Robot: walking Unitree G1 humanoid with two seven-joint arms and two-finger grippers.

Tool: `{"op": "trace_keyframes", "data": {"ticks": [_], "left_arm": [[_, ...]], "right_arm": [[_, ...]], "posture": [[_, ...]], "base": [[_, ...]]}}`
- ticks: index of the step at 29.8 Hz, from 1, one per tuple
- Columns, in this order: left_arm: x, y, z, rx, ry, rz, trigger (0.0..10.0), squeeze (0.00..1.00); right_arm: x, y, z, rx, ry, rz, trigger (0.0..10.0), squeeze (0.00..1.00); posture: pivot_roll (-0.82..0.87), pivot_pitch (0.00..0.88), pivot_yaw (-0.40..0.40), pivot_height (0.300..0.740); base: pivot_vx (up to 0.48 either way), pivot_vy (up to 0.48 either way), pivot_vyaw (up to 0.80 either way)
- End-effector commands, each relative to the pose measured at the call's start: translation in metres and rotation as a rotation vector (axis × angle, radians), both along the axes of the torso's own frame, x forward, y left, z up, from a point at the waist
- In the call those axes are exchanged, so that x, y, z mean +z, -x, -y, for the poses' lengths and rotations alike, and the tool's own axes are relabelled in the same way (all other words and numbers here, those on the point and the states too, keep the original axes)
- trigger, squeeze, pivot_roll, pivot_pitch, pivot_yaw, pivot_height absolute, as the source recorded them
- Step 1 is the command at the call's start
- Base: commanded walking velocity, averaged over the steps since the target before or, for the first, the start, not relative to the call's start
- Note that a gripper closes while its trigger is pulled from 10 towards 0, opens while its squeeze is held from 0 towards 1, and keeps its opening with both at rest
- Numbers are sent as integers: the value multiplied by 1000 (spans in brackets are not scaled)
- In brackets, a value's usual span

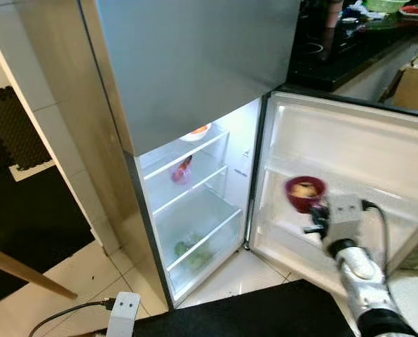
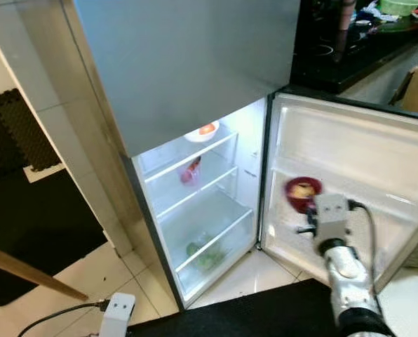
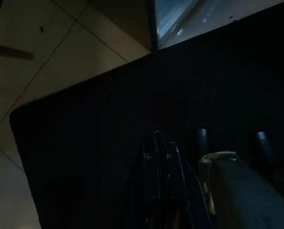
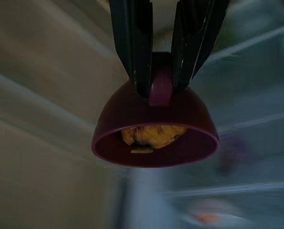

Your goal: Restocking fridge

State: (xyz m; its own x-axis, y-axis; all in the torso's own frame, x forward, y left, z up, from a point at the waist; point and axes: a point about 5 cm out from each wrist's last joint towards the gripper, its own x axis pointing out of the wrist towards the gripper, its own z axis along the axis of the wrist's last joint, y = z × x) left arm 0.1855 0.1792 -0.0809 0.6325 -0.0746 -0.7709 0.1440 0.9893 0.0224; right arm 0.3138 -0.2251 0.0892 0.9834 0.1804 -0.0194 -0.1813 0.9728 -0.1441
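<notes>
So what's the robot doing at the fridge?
The robot is putting food away. Its right gripper is shut on a dark red bowl with some food in it, held up in front of the open fridge door. Inside the fridge, a white bowl sits on the top shelf. The left gripper hangs idle over a dark mat.

Home kitchen. Evidence: tall steel-fronted fridge point(image 1: 195, 63) with lower door point(image 1: 349, 161) open, lit glass shelves point(image 1: 195, 182) holding food; black countertop point(image 1: 349, 49) with dishes beside it; pale tiled floor point(image 1: 90, 274); dark floor mat point(image 1: 27, 225); wooden furniture leg point(image 1: 19, 272).
</notes>
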Motion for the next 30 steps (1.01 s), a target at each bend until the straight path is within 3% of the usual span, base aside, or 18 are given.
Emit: {"op": "trace_keyframes", "data": {"ticks": [1, 3, 5, 15, 30], "left_arm": [[0, 1, -3, -8, -11, 2, 10000, 0], [0, 0, -2, -8, -10, 3, 10000, 0], [0, 1, -1, -7, -6, 5, 10000, 0], [0, 0, 3, -5, 1, 11, 10000, 0], [-1, 1, 3, -15, 1, 3, 10000, 0]], "right_arm": [[6, 1, -14, 96, -19, 44, 10000, 0], [5, 2, -21, 136, -22, 43, 10000, 0], [0, 7, -42, 262, -40, 22, 10000, 0], [-2, 8, -64, 370, -70, 4, 10000, 0], [-2, 8, -71, 401, -83, -5, 10000, 0]], "posture": [[-135, 0, 56, 740], [-134, 0, 54, 740], [-134, 0, 52, 740], [-133, 0, 42, 740], [-131, 0, 38, 740]], "base": [[0, 0, 0], [0, 0, 0], [0, 0, 381], [0, 0, 793], [0, 0, 800]]}}
